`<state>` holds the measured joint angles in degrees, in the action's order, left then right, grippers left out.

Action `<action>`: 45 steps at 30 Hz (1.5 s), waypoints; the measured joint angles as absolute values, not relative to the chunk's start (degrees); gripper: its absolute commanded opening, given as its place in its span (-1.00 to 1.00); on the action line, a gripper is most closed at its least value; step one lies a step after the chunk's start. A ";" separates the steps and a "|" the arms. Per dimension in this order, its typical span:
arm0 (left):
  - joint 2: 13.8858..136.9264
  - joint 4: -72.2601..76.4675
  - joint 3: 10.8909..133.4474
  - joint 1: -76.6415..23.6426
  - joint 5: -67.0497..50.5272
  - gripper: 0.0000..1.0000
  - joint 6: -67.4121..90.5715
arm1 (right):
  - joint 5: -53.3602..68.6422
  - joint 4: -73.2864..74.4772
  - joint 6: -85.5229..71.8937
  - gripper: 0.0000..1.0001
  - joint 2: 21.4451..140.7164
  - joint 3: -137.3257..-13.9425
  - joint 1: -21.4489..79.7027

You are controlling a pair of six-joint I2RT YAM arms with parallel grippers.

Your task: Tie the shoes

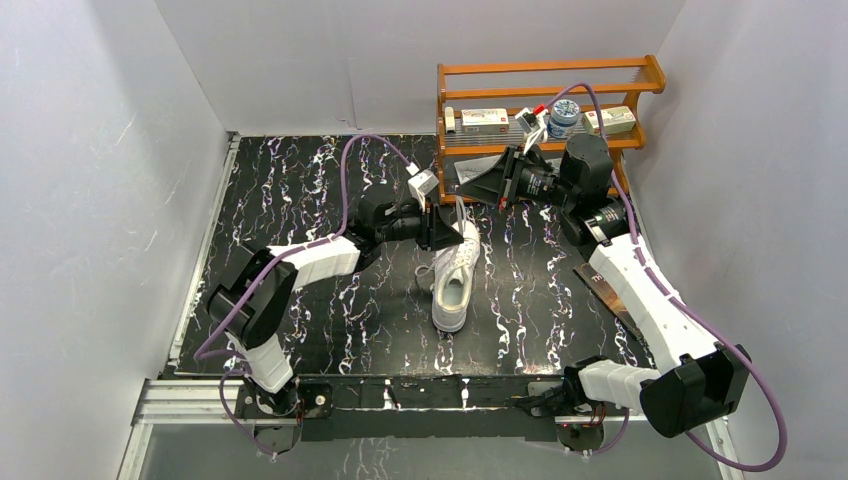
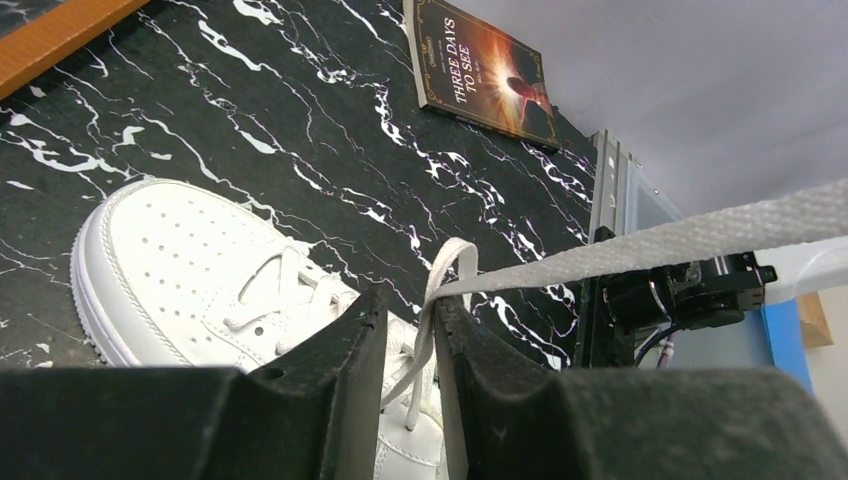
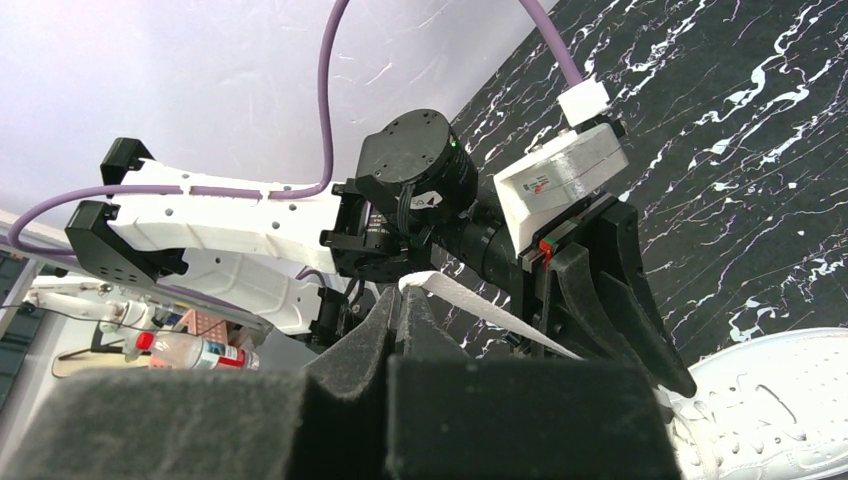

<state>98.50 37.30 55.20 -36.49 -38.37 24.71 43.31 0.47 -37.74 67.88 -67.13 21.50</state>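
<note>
The white sneaker [image 1: 453, 285] lies mid-table with its toe toward the rack; it also shows in the left wrist view [image 2: 190, 270] and the right wrist view [image 3: 780, 400]. My left gripper [image 1: 448, 232] hovers over the shoe's lace area. Its jaws stand a little apart [image 2: 410, 305], and a white lace [image 2: 700, 235] passes between them and bends over one fingertip. My right gripper [image 1: 468, 185] is farther back, near the rack. It is shut [image 3: 403, 295] on the end of that lace [image 3: 480, 305], which runs taut down to the shoe.
A wooden rack [image 1: 545, 100] with small boxes and a bottle stands at the back right, just behind my right gripper. A paperback book [image 2: 485, 65] lies right of the shoe, partly under my right arm [image 1: 640, 280]. White walls enclose the table.
</note>
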 measured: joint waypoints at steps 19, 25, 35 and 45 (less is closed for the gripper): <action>94.67 30.72 55.22 -35.73 -39.05 -1.00 26.98 | 50.04 9.28 -8.34 -1.00 64.93 -68.05 21.50; 94.26 28.97 55.24 -35.73 -38.85 -1.00 34.92 | 58.78 0.54 9.89 -1.00 63.02 -54.98 21.71; 94.28 26.28 56.23 -35.68 -38.63 -1.00 40.60 | 62.02 0.78 27.70 -1.00 71.16 -52.56 21.89; 94.28 21.23 58.30 -35.31 -39.57 -1.00 40.93 | 56.64 4.97 40.01 -1.00 75.90 -52.71 23.77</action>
<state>94.28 21.23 58.30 -35.31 -39.57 40.93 56.64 4.97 40.01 75.90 -52.71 23.77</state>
